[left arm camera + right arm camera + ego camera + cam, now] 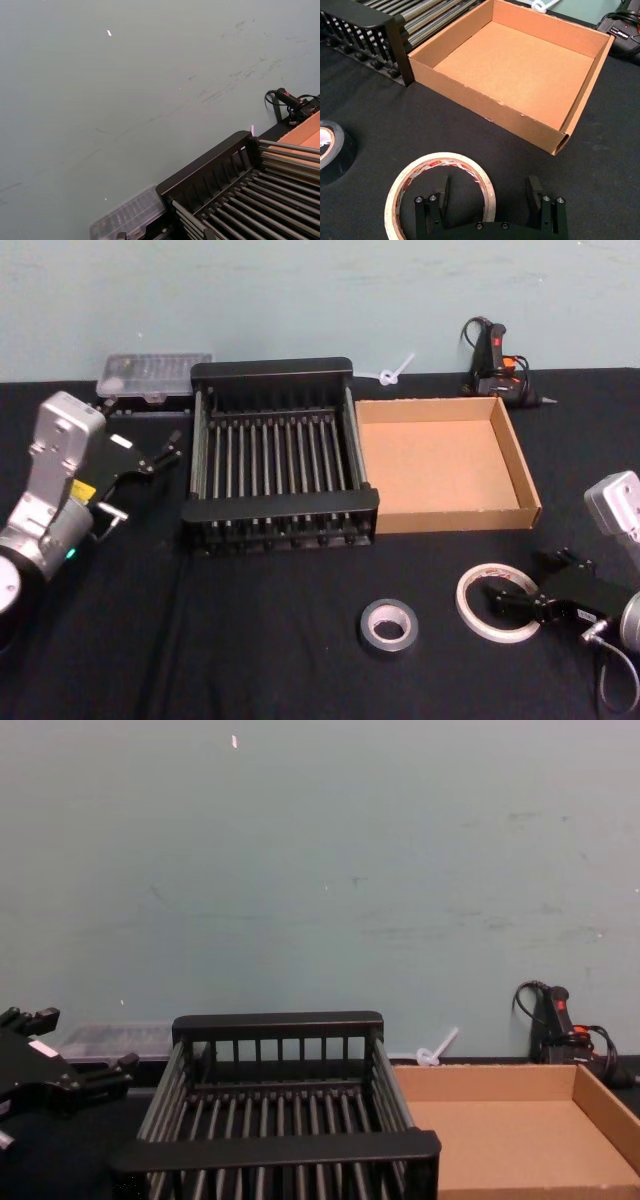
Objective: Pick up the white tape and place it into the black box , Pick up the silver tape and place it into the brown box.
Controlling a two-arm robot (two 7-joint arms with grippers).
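The jaws of the right gripper (490, 196) are open, and they sit low over the near edge of the white tape (440, 192), with one finger inside the ring and the other outside it, so the ring's wall is between them; I cannot tell if they touch it yet. The white tape lies flat on the black table (250, 640), near the front right, just in front of the brown box (440, 462). It looks light and thin, and its wall looks a bit bendy, so a soft squeeze across the wall seems the best hold. A hard squeeze could bend the ring. There is red print on its inner wall, but it is too small to read. The silver tape (388, 625) lies flat to the left of the white one, a little apart. It looks thicker and stiffer, with a smooth side that may slip. The black box (278, 455) stands right beside the brown box, on its left, and both have no tape in them. The left gripper (160, 455) hangs to the left of the black box with open jaws, holding nothing.
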